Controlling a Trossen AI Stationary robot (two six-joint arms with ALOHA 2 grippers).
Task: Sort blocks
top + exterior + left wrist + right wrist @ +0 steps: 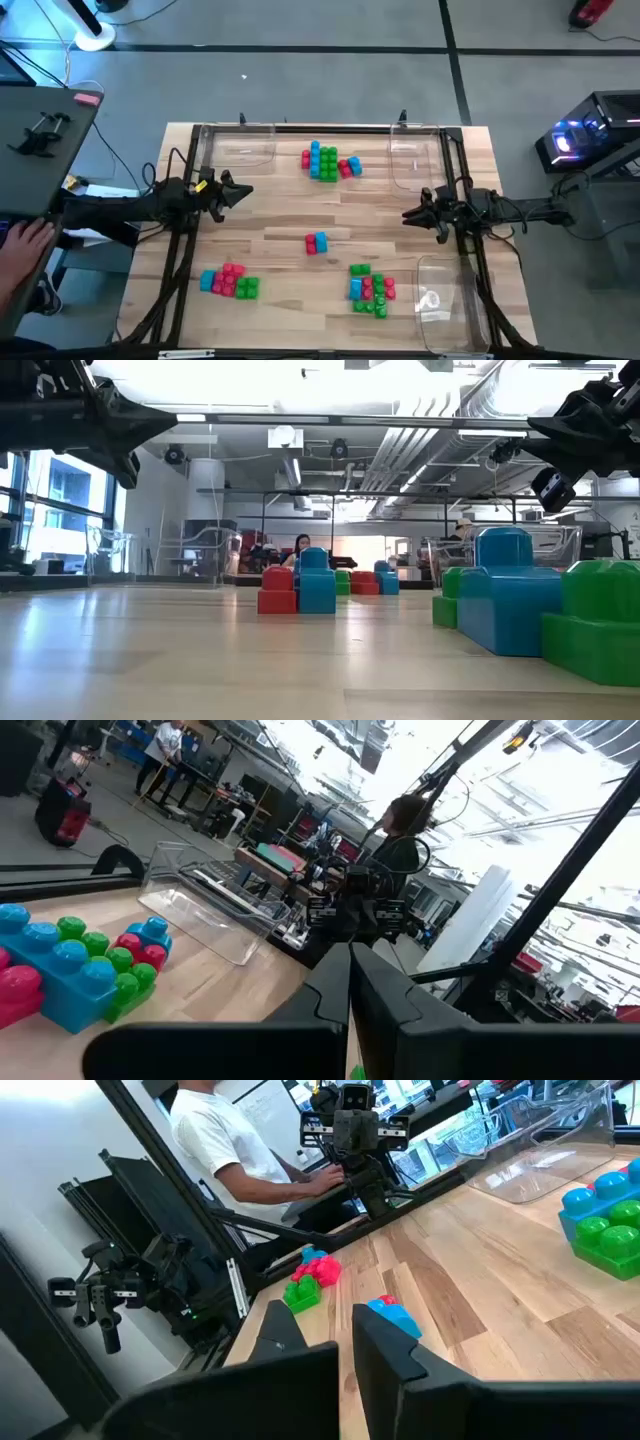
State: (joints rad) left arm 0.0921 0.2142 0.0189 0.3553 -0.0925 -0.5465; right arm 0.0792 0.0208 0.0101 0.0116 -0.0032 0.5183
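Four groups of studded blocks rest on the wooden table. A blue, green and red cluster (328, 162) lies near the far edge and shows as the cluster (70, 965) in the left wrist view. A red and blue pair (316, 242) sits at the centre. One mixed cluster (229, 282) is near left and another mixed cluster (371, 288) is near right. My left gripper (243, 191) hovers shut above the table's left side. My right gripper (408, 213) hovers shut above the right side. Neither is close to a block.
Clear plastic trays sit at the far left (240, 150), far right (415, 160) and near right (445, 300). A person's hand (25, 245) is beside the table's left edge, and a person in a white shirt (230, 1150) stands there. Bare wood lies between the block groups.
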